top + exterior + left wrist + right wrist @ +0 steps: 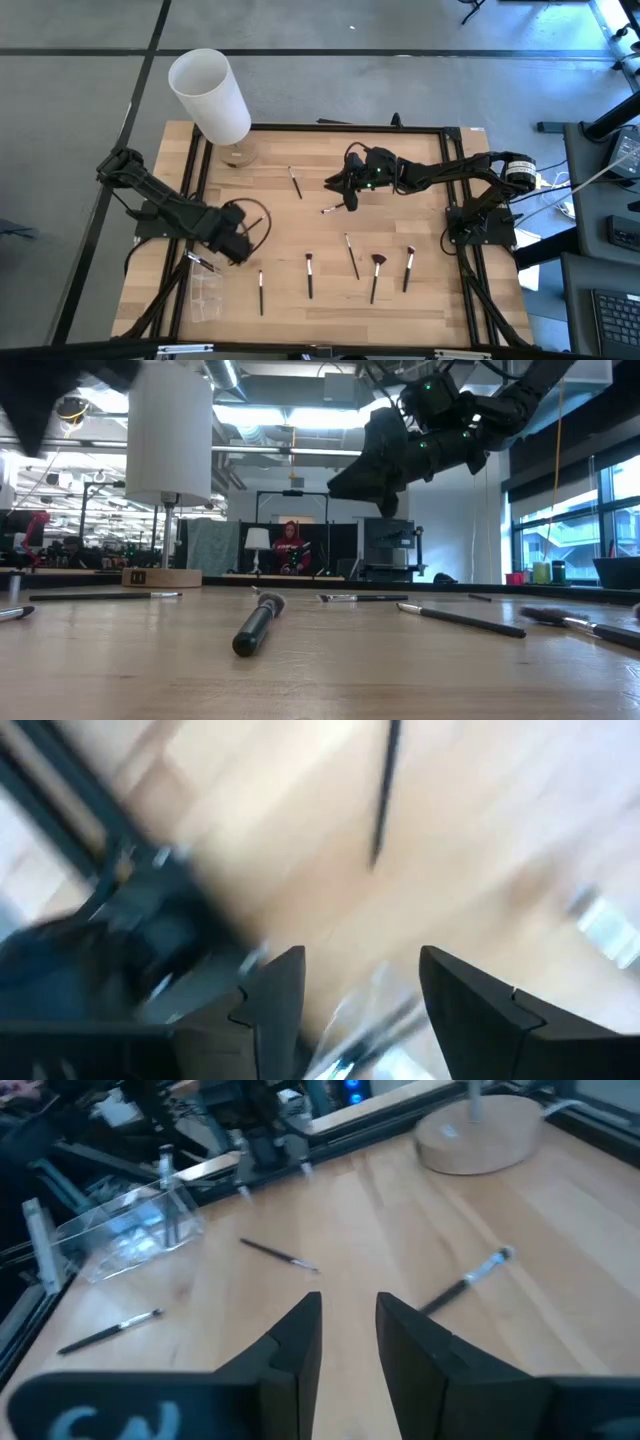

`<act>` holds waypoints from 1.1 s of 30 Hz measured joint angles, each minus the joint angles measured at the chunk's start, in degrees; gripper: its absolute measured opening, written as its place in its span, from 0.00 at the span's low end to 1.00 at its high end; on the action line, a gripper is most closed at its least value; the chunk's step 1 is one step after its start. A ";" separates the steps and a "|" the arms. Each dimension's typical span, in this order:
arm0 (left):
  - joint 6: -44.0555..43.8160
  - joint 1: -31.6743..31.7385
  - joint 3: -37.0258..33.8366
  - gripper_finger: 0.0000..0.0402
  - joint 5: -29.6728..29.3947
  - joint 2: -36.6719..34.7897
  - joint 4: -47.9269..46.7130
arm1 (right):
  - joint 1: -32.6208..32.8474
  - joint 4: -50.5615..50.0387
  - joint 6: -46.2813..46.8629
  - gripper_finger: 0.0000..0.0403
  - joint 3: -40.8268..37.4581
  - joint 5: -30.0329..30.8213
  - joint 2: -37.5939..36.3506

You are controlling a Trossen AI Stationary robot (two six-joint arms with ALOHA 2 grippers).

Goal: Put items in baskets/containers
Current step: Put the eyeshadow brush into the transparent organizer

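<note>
Several thin makeup brushes lie flat on the wooden table: one (295,182) toward the far side, one (330,209) under my right gripper, and a row near the front (309,275), including the reddish fan-headed one (376,272). The clear container (205,295) sits at the near left. My left gripper (215,258) (362,982) is open just above the container's far end, with a short brush (200,262) beside it; whether they touch is blurred. My right gripper (351,198) (348,1308) hangs above mid-table, narrowly open and empty.
A tall white cylinder (210,95) stands on a round wooden base (238,155) at the far left. A black frame (455,250) borders the table. Bare wood (400,215) lies between the far brushes and the front row. A person in red (291,545) is far behind the table.
</note>
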 joint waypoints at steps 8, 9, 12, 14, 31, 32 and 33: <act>16.17 8.89 -2.71 0.48 -6.07 5.22 27.89 | -5.29 -34.40 -1.41 0.24 4.87 -1.31 -9.04; 18.24 10.11 -2.75 0.48 -6.73 6.36 30.20 | -5.30 -40.38 -2.14 0.24 5.90 -0.02 -10.31; 23.22 13.10 -2.75 0.48 -7.66 10.50 37.75 | -3.06 -52.31 -0.95 0.24 6.75 8.47 -14.16; 25.83 14.16 -2.75 0.48 -7.33 13.35 41.41 | -0.56 -55.07 0.09 0.24 6.17 15.43 -16.40; 21.67 4.08 -2.75 0.48 -35.62 13.71 47.48 | 3.44 -41.49 -29.26 0.17 7.28 3.54 -0.22; 21.97 3.44 -2.75 0.48 -38.18 13.13 47.50 | 3.46 -41.54 -30.34 0.18 7.97 3.49 1.06; 22.53 3.03 -2.75 0.48 -40.08 12.72 47.73 | 3.48 -41.43 -30.78 0.19 8.72 3.49 2.29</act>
